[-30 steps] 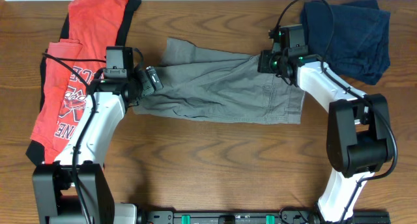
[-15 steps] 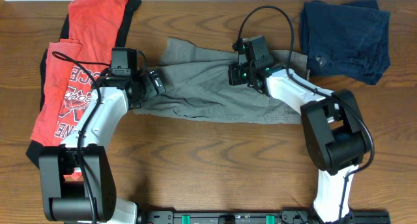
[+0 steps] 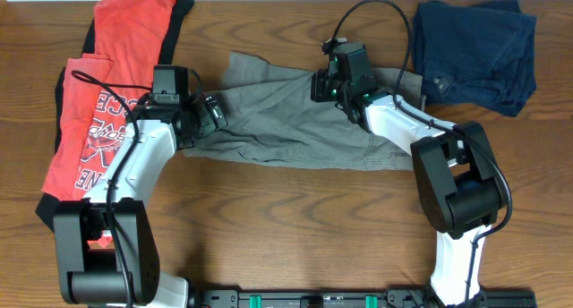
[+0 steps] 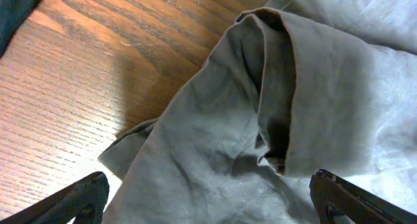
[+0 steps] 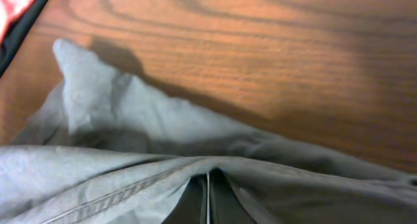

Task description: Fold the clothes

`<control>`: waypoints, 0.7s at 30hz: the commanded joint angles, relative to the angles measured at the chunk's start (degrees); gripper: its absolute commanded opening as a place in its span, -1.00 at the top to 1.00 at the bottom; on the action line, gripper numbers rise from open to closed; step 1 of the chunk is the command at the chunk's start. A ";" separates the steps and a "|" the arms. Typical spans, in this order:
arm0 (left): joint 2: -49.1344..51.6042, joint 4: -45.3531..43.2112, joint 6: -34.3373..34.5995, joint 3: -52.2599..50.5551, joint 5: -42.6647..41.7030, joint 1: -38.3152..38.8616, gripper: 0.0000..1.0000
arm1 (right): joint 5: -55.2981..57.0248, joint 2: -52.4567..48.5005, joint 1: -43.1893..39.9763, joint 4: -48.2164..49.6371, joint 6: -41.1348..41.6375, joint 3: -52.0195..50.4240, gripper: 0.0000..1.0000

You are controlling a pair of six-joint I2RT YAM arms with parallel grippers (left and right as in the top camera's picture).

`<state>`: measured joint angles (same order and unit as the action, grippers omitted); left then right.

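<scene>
The clothes are one pair of grey-khaki shorts (image 3: pixel 269 124) lying crumpled across the middle of the table, their top edge lifted near the middle. My right gripper (image 3: pixel 319 82) is shut on that raised fabric near the top edge. In the right wrist view the cloth (image 5: pixel 104 120) drapes over the shut right gripper (image 5: pixel 207 201). My left gripper (image 3: pixel 215 111) stands open at the shorts' left end. In the left wrist view the left gripper (image 4: pixel 215 208) straddles a rumpled fold of the shorts (image 4: pixel 215 139) without pinching it.
A red T-shirt (image 3: pixel 116 66) with white lettering and black trim lies at the far left, beside my left arm. A dark navy folded garment (image 3: pixel 474 53) sits at the back right. Bare wooden table (image 3: pixel 295 227) shows in front of the shorts.
My right gripper has moved left along the shorts' top edge. The left gripper stays open.
</scene>
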<state>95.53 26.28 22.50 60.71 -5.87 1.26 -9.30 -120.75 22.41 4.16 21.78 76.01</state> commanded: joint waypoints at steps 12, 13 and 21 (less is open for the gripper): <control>5.68 -3.17 -1.51 -0.50 1.36 9.20 0.14 | -2.16 0.22 -6.05 -2.32 3.37 0.50 0.97; 6.40 -3.41 -1.49 -0.50 2.01 9.53 0.19 | -2.19 0.22 -6.29 -2.67 3.50 0.50 0.98; 9.62 -9.57 -2.91 -0.50 4.15 9.92 0.32 | -2.12 0.22 -6.27 -3.54 3.48 0.50 0.98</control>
<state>104.60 18.24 20.93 60.64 -4.10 11.16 -10.87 -120.75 16.14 0.80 24.45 76.01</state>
